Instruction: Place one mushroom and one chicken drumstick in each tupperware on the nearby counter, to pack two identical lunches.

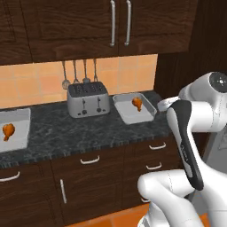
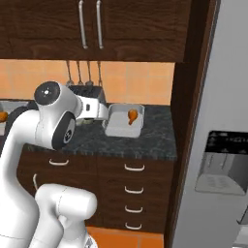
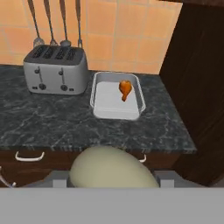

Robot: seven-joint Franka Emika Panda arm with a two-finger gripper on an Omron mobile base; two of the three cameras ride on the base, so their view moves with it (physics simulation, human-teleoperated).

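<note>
Roughly halfway: gripper (image 3: 113, 183) closed round a mushroom (image 3: 111, 168), short of the counter's (image 1: 88, 128) front edge; each tupperware (image 1: 128, 113), right end and left (image 1: 17, 133), holds one drumstick (image 1: 137, 103), mushrooms pending.

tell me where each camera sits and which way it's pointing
Left base view: behind the arm on its left, facing the counter, toaster and two tupperwares, each holding a drumstick; white arm lower right.
Right base view: behind the arm on its right, facing the same counter and the fridge; arm lower left.
Hand view: on the hand, looking down at the right tupperware and its drumstick; the pincer holds a pale mushroom.
All share toaster, right tupperware, drumstick.
</note>
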